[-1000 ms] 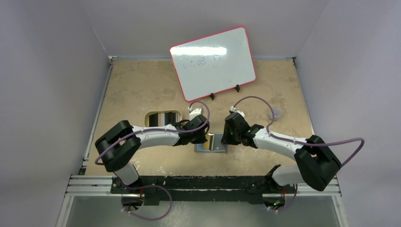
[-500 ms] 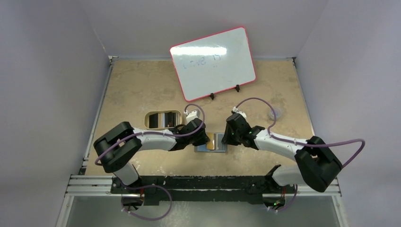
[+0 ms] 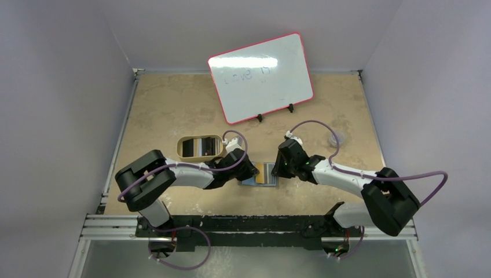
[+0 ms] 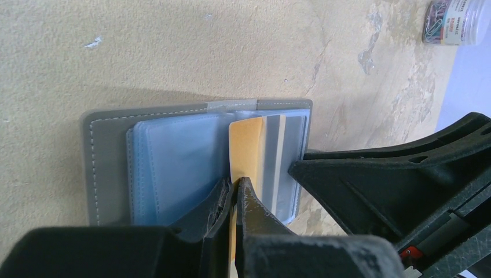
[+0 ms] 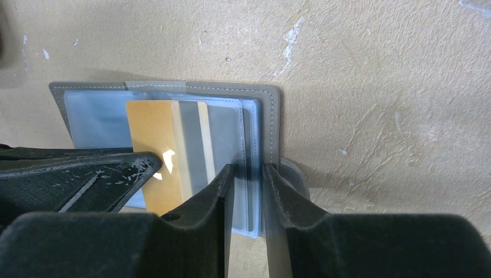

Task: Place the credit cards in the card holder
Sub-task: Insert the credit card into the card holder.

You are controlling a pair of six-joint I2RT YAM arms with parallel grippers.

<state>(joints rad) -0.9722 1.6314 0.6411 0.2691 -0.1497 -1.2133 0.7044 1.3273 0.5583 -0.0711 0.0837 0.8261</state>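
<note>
The grey card holder (image 3: 272, 182) lies open on the table, its blue-grey pockets up; it also shows in the left wrist view (image 4: 104, 168) and the right wrist view (image 5: 271, 116). My left gripper (image 3: 249, 171) (image 4: 235, 186) is shut on an orange credit card (image 4: 246, 145) (image 5: 151, 133), whose far end lies in the right half's pocket. My right gripper (image 3: 282, 168) (image 5: 248, 171) stands with its jaws a narrow gap apart over the holder's right edge, tips on it, beside the closing tab (image 5: 292, 174). Other cards show in the gold tin.
A gold tin (image 3: 200, 147) lies left of the left wrist. A whiteboard (image 3: 260, 78) stands on feet at the back. A small clear jar of paper clips (image 3: 337, 139) (image 4: 457, 20) sits to the right, behind the right arm.
My left wrist has dropped towards the near left, uncovering the whole gold tin, with the orange card still in it. The right gripper has barely moved.
</note>
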